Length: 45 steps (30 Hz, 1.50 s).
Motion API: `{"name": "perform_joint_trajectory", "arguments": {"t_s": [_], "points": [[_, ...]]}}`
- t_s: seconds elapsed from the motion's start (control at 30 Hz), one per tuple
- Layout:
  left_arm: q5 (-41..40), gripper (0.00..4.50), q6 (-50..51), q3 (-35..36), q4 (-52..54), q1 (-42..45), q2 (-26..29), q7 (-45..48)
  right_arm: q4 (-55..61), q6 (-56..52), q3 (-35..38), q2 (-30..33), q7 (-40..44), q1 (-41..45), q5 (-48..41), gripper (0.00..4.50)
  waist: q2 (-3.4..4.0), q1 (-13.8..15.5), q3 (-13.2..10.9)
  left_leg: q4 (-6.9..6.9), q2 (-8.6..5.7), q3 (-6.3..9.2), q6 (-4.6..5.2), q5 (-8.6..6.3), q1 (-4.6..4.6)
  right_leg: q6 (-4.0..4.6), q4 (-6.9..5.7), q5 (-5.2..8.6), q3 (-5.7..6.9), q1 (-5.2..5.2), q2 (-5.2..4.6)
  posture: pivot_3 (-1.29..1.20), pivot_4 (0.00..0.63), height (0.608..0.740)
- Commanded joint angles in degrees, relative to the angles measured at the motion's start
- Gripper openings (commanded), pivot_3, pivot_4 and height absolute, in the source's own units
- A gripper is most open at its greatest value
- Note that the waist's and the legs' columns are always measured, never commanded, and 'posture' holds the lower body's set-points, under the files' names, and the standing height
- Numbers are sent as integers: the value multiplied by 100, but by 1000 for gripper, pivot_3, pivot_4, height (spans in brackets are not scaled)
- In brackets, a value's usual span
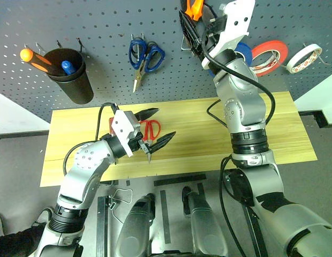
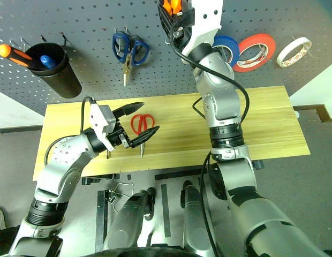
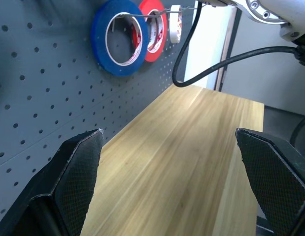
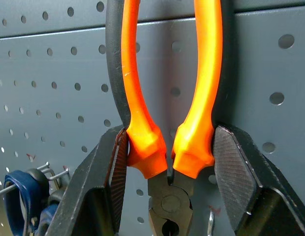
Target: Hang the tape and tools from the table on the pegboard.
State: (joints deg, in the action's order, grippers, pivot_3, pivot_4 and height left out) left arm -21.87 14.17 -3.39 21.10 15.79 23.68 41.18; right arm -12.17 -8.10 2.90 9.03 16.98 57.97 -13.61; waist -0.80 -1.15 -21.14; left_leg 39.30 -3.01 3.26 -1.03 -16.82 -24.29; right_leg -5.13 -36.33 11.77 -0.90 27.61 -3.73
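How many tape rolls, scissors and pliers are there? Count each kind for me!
Tape rolls: 3 (blue roll, red roll, white roll)
Scissors: 2 (blue scissors, red scissors)
Pliers: 1
Total: 6

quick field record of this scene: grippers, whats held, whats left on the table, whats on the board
left gripper: open, empty, above the table
right gripper: shut on pliers, raised at the pegboard
on table: red-handled scissors
on board: blue-handled scissors, blue roll, red-orange roll, whitish tape, black cup
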Motion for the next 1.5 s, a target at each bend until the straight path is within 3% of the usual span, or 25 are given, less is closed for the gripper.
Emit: {"name": "perform_joint_trajectory", "arguments": {"t_s": [0.03,0.43,0.67,0.97,1.5], "points": [[-8,4500,-115,32,273,-74,34,-4,436,-111,-64,-37,48,-128,-28,2153,0,0,0,0,0,0,0,0,0,0,0,0,0,0,0,61,351,740],[-1,4500,-132,50,252,-8,40,-25,594,-676,10,-77,-78,-224,-137,2153,0,-1,0,0,0,0,0,0,0,0,1,0,-1,1,0,63,348,740],[32,4500,-166,27,223,16,12,-41,560,-725,15,29,-64,-171,-64,4456,0,-2,0,0,0,-1,0,0,0,0,1,0,0,1,0,64,341,740],[57,4500,-209,16,187,24,12,-35,643,-778,-46,126,22,-346,37,4485,0,3,0,9,0,0,-1,1,1,0,-1,0,-1,0,0,68,333,740],[116,4500,-319,15,61,65,24,33,1547,-1096,-1,585,100,-1579,210,4485,-2,17,3,9,0,0,-1,1,1,0,-1,0,-1,-2,0,66,322,740]]}}
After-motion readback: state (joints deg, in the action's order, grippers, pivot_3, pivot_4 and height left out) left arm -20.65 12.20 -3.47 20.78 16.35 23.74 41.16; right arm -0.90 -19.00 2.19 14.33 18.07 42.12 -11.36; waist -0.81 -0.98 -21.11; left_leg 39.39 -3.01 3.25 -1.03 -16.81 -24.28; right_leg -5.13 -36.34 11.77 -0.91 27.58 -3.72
